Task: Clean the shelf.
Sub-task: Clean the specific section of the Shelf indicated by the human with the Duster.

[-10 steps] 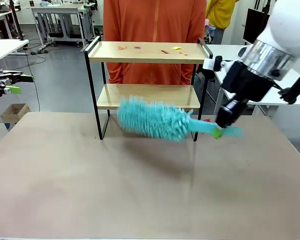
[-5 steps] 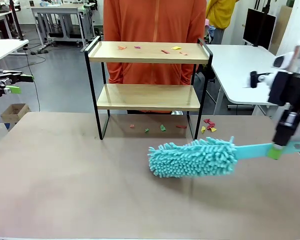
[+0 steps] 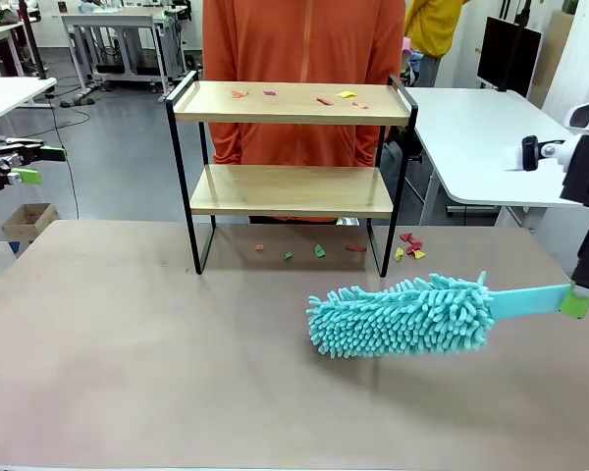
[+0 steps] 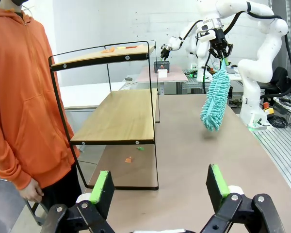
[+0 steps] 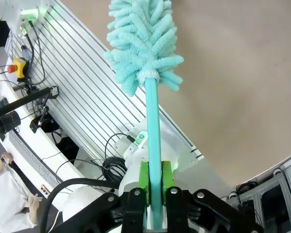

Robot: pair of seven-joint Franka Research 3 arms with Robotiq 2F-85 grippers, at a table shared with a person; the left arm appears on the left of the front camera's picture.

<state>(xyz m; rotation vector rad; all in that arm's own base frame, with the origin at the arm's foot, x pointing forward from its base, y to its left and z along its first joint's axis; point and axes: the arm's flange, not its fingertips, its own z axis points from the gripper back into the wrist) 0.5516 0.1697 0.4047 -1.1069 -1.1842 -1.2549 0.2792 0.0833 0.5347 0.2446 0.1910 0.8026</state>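
Teal shaggy duster (image 3: 402,316), flat handle (image 3: 532,299) pinched in right claw (image 5: 155,177); left claw (image 4: 159,183) spread; wooden two-board shelf (image 3: 290,189).

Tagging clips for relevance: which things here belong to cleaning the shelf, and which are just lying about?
Part of the job: shelf; teal duster, handle clamped in the right hand; paper scraps on the top board; more scraps on the table by its legs.
Just about: open left hand, off to the side; cardboard box beside the table; person in orange behind the shelf.
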